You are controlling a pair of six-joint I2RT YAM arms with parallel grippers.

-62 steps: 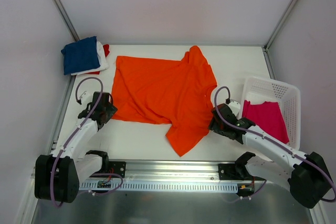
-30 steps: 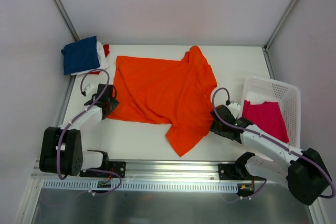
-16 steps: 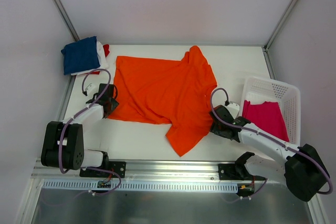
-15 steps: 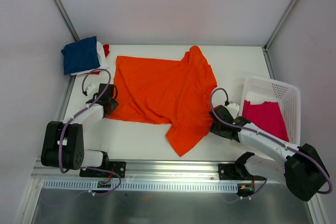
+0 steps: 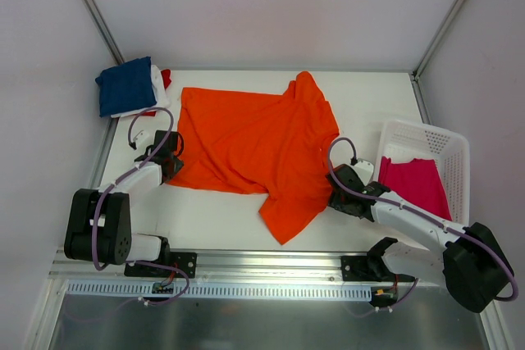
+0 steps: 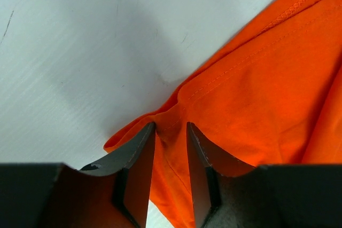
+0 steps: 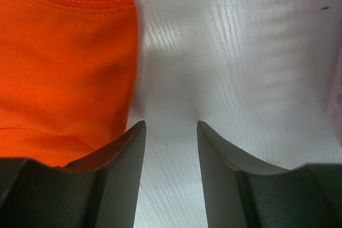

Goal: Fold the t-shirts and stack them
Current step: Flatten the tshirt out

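Observation:
The orange t-shirt (image 5: 254, 141) lies spread out, wrinkled, across the middle of the table. My left gripper (image 5: 168, 161) is at its lower left corner. In the left wrist view its jaws (image 6: 171, 126) stand narrowly open, with a raised ridge of the orange hem (image 6: 256, 78) between them. My right gripper (image 5: 336, 194) is low at the shirt's right edge, open. In the right wrist view bare table shows between the right gripper (image 7: 171, 124) jaws, and the orange cloth (image 7: 64, 52) lies just left of the left finger. A magenta-pink t-shirt (image 5: 414, 182) lies in the basket.
The white lattice basket (image 5: 426, 133) stands at the table's right edge, close behind my right arm. A folded stack sits at the back left corner: navy t-shirt (image 5: 125, 86) on top, a white one (image 5: 160, 92) and a red one (image 5: 166, 78) showing beneath.
My left arm reached forward to the orange shirt's left corner and its jaws narrowed around the hem. My right gripper stayed nearly still at the shirt's edge.

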